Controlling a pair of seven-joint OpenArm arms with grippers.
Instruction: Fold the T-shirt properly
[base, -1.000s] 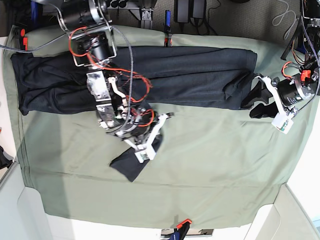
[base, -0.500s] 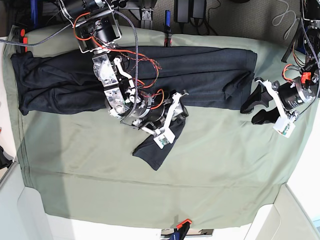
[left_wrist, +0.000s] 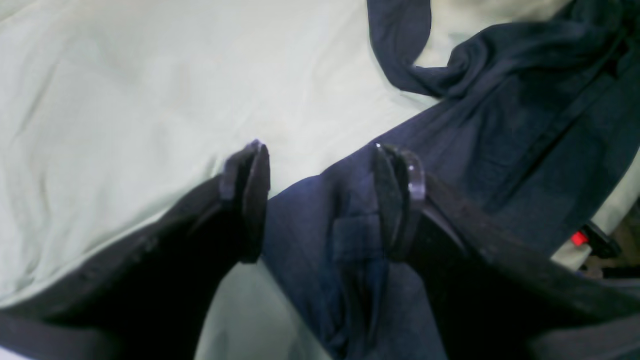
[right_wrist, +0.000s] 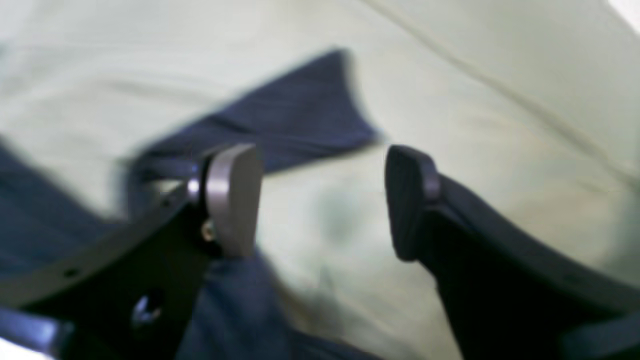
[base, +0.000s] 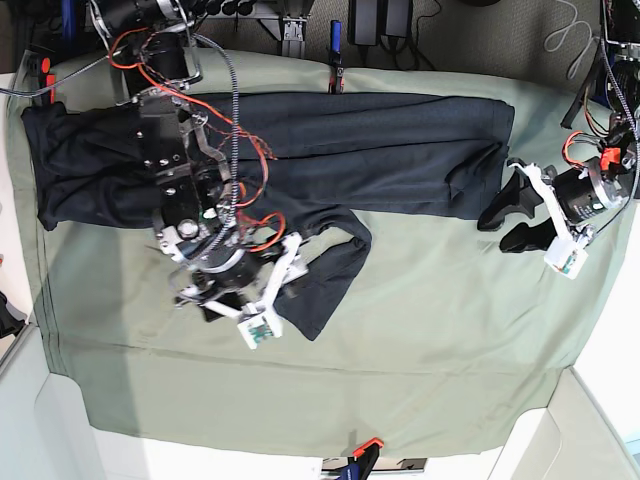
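Olive sheet (base: 430, 330) has wide bare room in front | shirt (base: 380, 150) stretched along far edge, one sleeve (base: 325, 280) trailing out | left claw (left_wrist: 320, 200) agape by hem, base view too | right claw (right_wrist: 322, 200) agape, empty, beside sleeve

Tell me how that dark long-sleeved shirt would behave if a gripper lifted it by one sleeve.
The T-shirt would likely drape limply: its sleeve lies bent and creased on the green cloth. It looks thin, so probably light, though its length would trail and drag. The bunched folds near the left gripper suggest it crumples rather than keeping shape.
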